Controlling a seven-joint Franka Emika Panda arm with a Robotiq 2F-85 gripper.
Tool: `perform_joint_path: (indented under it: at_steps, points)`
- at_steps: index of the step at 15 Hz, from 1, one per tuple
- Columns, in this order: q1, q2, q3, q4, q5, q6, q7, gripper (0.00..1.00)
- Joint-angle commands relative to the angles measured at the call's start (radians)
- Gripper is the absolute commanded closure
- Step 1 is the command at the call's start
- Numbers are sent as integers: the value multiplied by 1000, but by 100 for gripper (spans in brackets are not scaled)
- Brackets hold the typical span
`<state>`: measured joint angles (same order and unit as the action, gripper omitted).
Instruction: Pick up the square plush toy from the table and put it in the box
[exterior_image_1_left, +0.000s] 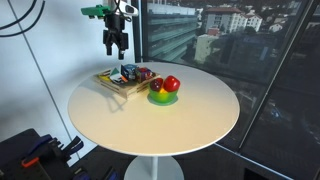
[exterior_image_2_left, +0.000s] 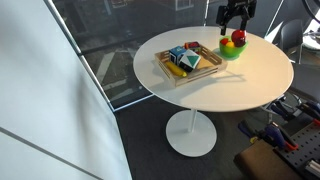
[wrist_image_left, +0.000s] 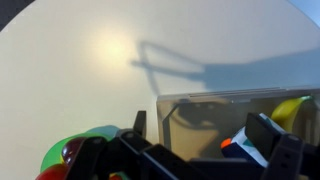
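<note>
**Toy sits in box as open tool hangs above counter**

One tool (exterior_image_1_left: 117, 47) hangs raised over one round white counter (exterior_image_1_left: 200, 125), its two fingers (wrist_image_left: 266, 132) spread wide with nothing between them. In an exterior view the tool (exterior_image_2_left: 235, 22) stands high above the bowl (exterior_image_2_left: 231, 53). The wrist view looks down past the tool (wrist_image_left: 202, 125) at both bowl and box.

The one patchwork toy (exterior_image_2_left: 177, 57) lies inside the single light-wood box (exterior_image_2_left: 205, 69), among other small coloured pieces. One of these is a yellow piece (exterior_image_2_left: 181, 71). The rest are too small to count with any certainty. In an exterior view the box (exterior_image_1_left: 112, 84) rests flat on the counter (exterior_image_2_left: 250, 85), and the toy there can be made out from its neighbours.

Just beside the box is one round green bowl (exterior_image_1_left: 161, 99) holding red fruit (exterior_image_1_left: 171, 84). That is more than one fruit (exterior_image_2_left: 238, 38). In the wrist view the box (wrist_image_left: 200, 104) fills the right side, the bowl (wrist_image_left: 58, 152) shows at lower left, and the yellow piece (wrist_image_left: 290, 106) lies inside the box.
</note>
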<state>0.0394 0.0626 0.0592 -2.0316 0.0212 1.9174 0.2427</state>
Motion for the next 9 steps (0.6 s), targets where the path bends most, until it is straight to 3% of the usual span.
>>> perform_joint_path:
  at_steps: [1, 5, 9]
  points:
    - [4, -45, -5, 21, 7, -193, -46, 0]
    - [4, -109, -4, -4, -9, -320, -43, 0]
    - [2, -192, -3, -42, -23, -361, -57, 0]
